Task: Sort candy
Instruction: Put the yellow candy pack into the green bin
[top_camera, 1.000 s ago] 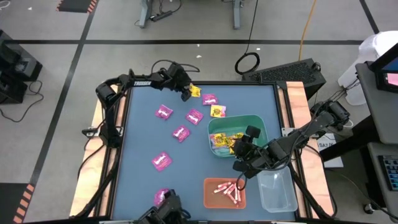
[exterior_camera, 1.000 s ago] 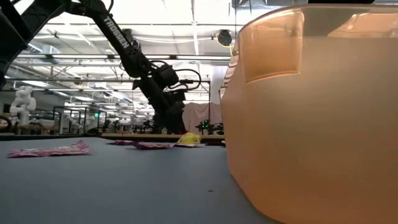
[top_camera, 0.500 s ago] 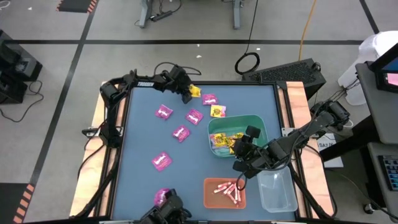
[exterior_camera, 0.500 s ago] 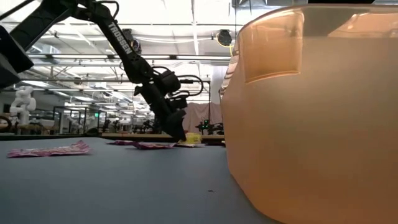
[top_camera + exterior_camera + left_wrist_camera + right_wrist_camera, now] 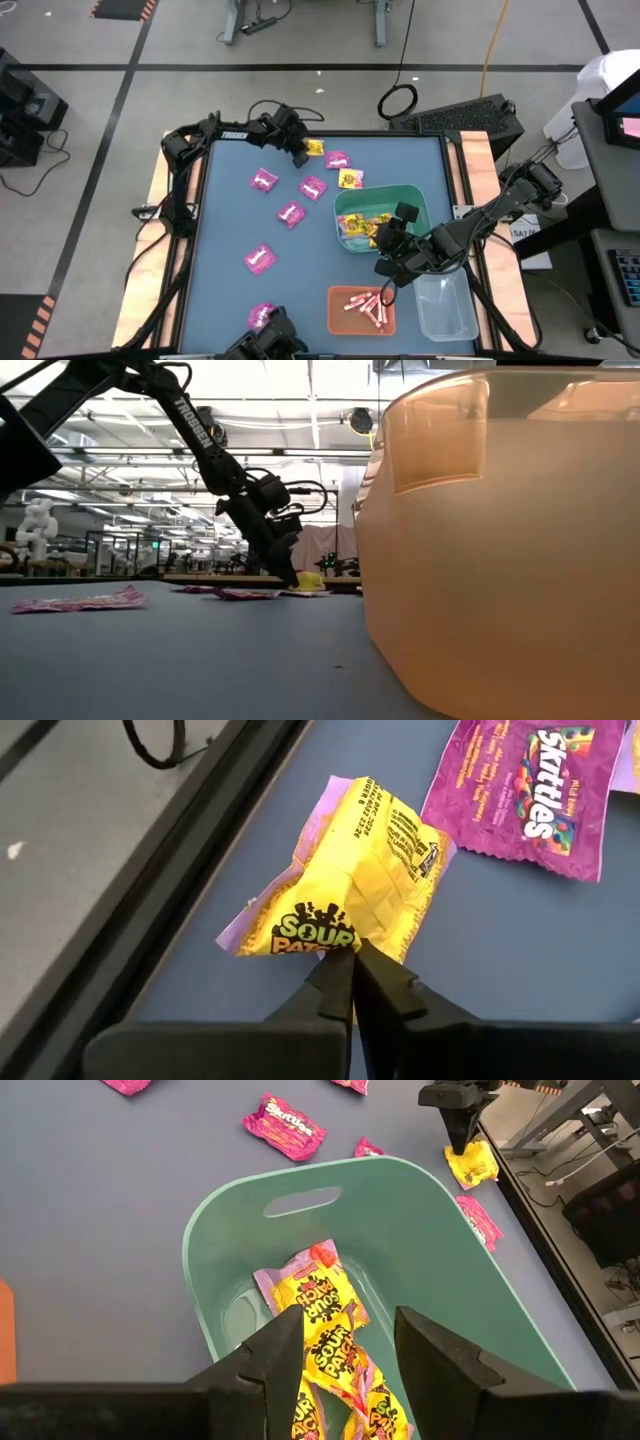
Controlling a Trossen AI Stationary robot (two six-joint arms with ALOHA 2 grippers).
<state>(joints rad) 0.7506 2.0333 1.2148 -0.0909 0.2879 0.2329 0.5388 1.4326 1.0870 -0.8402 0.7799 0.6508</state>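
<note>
So the left hand (image 5: 352,960) is down at the far edge of the tabletop (image 5: 230,225), pinched shut right on the near edge of a yellow packet (image 5: 350,875). In the left wrist view the tips meet on the wrapper's rim, so it looks like a grip on the corner, not the middle. The packet's long side runs away from the fingers, diagonal to the tabletop rim, with a purple packet (image 5: 520,795) just beside it.

The green bin (image 5: 380,215) where the other yellows sit is well apart, toward the right arm. The right hand (image 5: 345,1350) hangs over that bin, fingers parted, holding nothing.

Versus 1 second ago: the left hand was wide and above the packet, now it's lowered and clamped. The right arm hasn't budged.
</note>
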